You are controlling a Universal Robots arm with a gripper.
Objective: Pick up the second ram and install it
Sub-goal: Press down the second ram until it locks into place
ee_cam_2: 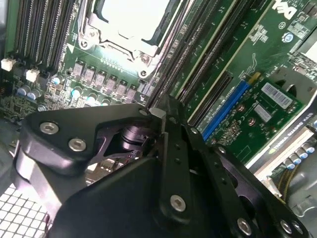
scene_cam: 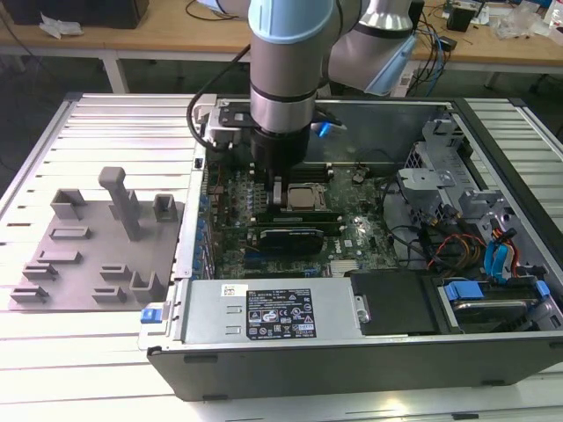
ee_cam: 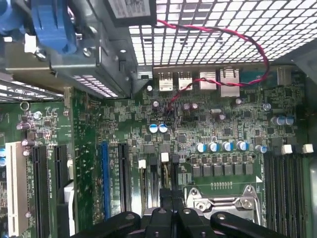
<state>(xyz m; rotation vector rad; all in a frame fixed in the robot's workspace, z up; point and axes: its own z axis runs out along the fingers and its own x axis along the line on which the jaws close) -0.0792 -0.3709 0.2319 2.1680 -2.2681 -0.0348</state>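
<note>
In the exterior view an open computer case (scene_cam: 369, 290) fills the centre and right of the desk (scene_cam: 97, 352), the grey holder tray (scene_cam: 97, 255) lies at left, and the hand (scene_cam: 280, 198), its fingers pinched together, presses the second ram (scene_cam: 274, 195) at the motherboard's slots beside the CPU socket (scene_cam: 305, 199).

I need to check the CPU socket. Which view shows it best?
The exterior view: the whole CPU socket shows, just beside the gripper. The second wrist view crops its lower part; the first wrist view catches its bracket edge.
</note>
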